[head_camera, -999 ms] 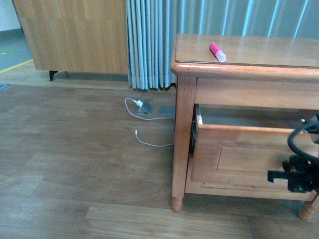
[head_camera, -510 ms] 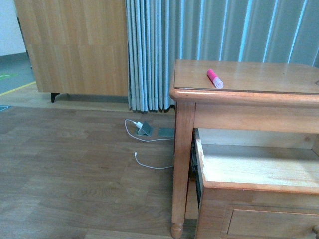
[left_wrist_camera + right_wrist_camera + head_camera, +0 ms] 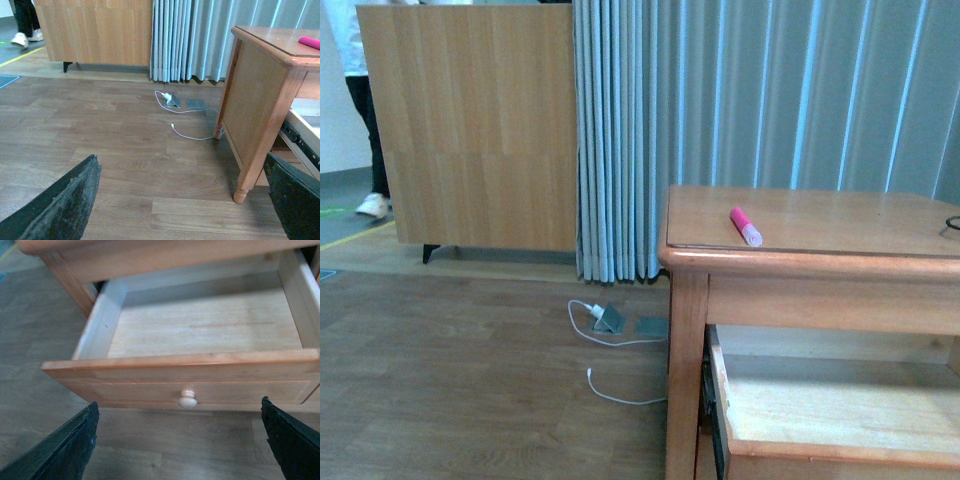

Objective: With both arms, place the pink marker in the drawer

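The pink marker (image 3: 745, 226) lies on top of the wooden cabinet (image 3: 800, 262), its pale cap end toward me; its tip also shows in the left wrist view (image 3: 309, 42). The top drawer (image 3: 820, 405) is pulled out, and its inside is bare in the right wrist view (image 3: 200, 327), with a small round knob (image 3: 188, 399) on its front. My left gripper (image 3: 182, 200) is open over the wooden floor beside the cabinet's leg. My right gripper (image 3: 180, 445) is open just in front of the drawer's knob, holding nothing. Neither arm shows in the front view.
A white cable (image 3: 610, 390) and a grey floor socket (image 3: 610, 318) lie on the floor by the grey curtain (image 3: 740, 120). A wooden sideboard (image 3: 470, 130) stands at the back left, with a person's legs (image 3: 365, 150) behind it.
The front view has tilted upward: the cabinet sits lower in frame, and the right arm seen at the drawer front a second ago is out of view. The marker has not moved on the top.
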Tool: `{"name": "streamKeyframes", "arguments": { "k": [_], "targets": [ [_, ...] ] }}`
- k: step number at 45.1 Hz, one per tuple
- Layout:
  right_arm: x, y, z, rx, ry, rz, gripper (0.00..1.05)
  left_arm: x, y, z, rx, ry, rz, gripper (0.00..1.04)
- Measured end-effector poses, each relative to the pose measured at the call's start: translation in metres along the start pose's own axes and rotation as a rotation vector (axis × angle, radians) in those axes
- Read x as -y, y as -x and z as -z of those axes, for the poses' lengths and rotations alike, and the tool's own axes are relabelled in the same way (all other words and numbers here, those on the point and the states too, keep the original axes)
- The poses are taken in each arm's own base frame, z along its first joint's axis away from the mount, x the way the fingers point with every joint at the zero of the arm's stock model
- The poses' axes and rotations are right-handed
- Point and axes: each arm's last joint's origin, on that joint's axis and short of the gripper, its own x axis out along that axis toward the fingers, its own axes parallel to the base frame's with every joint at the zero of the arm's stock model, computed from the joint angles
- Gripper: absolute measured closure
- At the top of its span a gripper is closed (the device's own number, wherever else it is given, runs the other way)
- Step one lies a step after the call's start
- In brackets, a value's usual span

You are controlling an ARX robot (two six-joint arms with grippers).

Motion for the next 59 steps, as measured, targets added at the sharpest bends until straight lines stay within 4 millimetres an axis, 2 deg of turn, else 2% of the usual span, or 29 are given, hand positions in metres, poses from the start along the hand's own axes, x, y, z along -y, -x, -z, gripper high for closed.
{"name": "streamKeyframes", "arguments": {
  "k": [6, 11, 16, 25, 31, 35, 39, 44, 56, 59],
  "targets": [
    [-0.007, 0.028, -0.012, 0.066, 0.02, -0.04, 0.08, 0.0, 0.0, 0.0, 0.0, 0.0, 0.0, 0.06],
    [-0.011, 0.042, -0.016, 0.127, 0.069, -0.034, 0.08, 0.0, 0.0, 0.0, 0.0, 0.0, 0.0, 0.06],
    [-0.013, 0.046, -0.018, 0.165, 0.136, 0.005, 0.08, 0.0, 0.0, 0.0, 0.0, 0.0, 0.0, 0.06],
    [-0.013, 0.046, -0.017, 0.173, 0.152, 0.021, 0.09, 0.0, 0.0, 0.0, 0.0, 0.0, 0.0, 0.06],
    [-0.016, 0.043, -0.006, 0.402, 0.221, 0.164, 0.3, 0.0, 0.0, 0.0, 0.0, 0.0, 0.0, 0.06],
    [-0.02, 0.043, 0.001, 0.44, 0.23, 0.172, 0.42, 0.0, 0.0, 0.0, 0.0, 0.0, 0.0, 0.06],
    [-0.021, 0.042, 0.006, 0.433, 0.228, 0.159, 0.3, 0.0, 0.0, 0.0, 0.0, 0.0, 0.0, 0.06],
    [-0.021, 0.042, 0.006, 0.432, 0.224, 0.162, 0.07, 0.0, 0.0, 0.0, 0.0, 0.0, 0.0, 0.06],
    [-0.021, 0.042, 0.006, 0.434, 0.222, 0.161, 0.08, 0.0, 0.0, 0.0, -0.001, 0.001, -0.006, 0.06],
    [-0.021, 0.042, 0.006, 0.434, 0.222, 0.16, 0.08, 0.004, -0.005, 0.001, -0.052, 0.112, -0.146, 0.06]
  ]
}}
